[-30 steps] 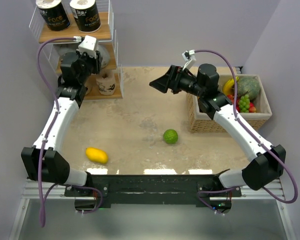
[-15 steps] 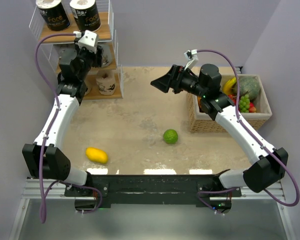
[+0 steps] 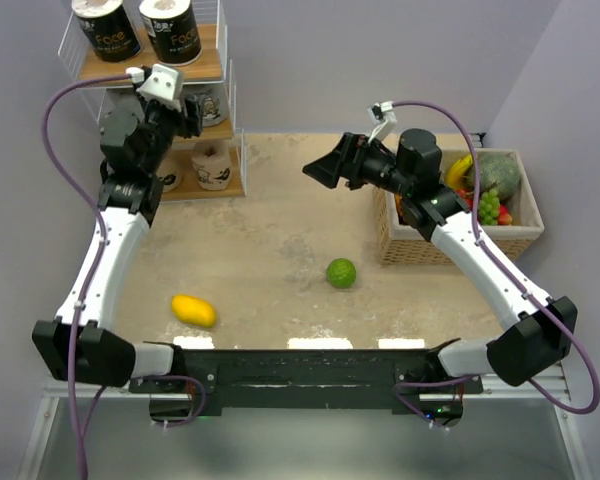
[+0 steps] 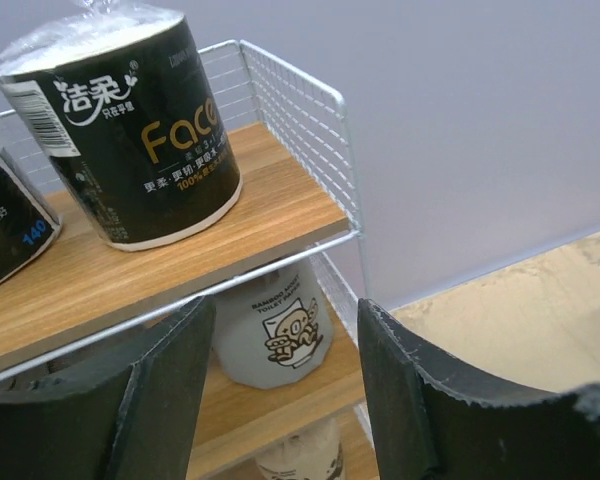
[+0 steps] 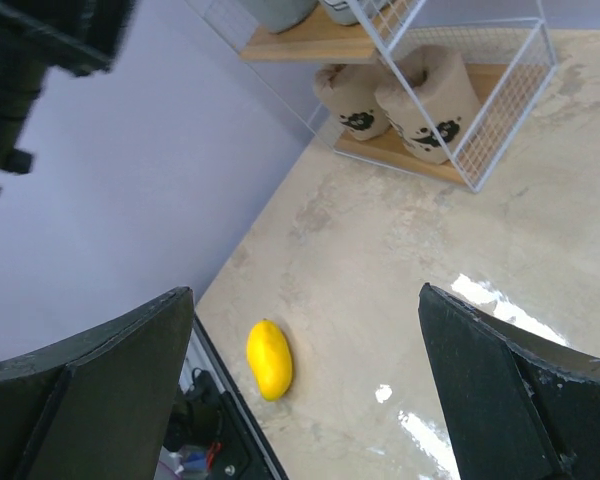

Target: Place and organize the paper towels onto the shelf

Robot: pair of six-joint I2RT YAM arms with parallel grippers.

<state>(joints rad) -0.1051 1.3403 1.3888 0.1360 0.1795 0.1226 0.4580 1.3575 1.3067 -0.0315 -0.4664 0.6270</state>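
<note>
Seen from above, a three-tier shelf [image 3: 208, 65] of light wooden boards in a white wire frame stands in the far left corner of the beige stone-look table [image 3: 280, 235]. Two black-wrapped paper towel rolls [image 3: 170, 30] stand side by side on its top board. A grey roll [image 3: 212, 105] shows on the middle board, and two tan rolls [image 3: 213, 165] sit on the bottom one. A round green fruit [image 3: 341, 272] and a yellow oval fruit [image 3: 194, 310] lie loose on the table, well clear of the shelf. A woven wicker basket [image 3: 450, 245] of produce sits at the right. The left gripper [image 3: 187, 113] is close in front of the middle tier. The right gripper [image 3: 320, 170] hangs over mid-table.

In the left wrist view, the top board's front wire crosses just ahead of the left gripper [image 4: 280, 318]. Its jaws stand partly apart with nothing between them. Beyond the gap, the grey roll [image 4: 270, 340] stands upright on the middle board.

In the right wrist view, the right gripper [image 5: 305, 292] is spread wide and empty. The tan rolls [image 5: 430, 100] lean together on the bottom board, and the yellow oval fruit [image 5: 269, 358] lies below.
</note>
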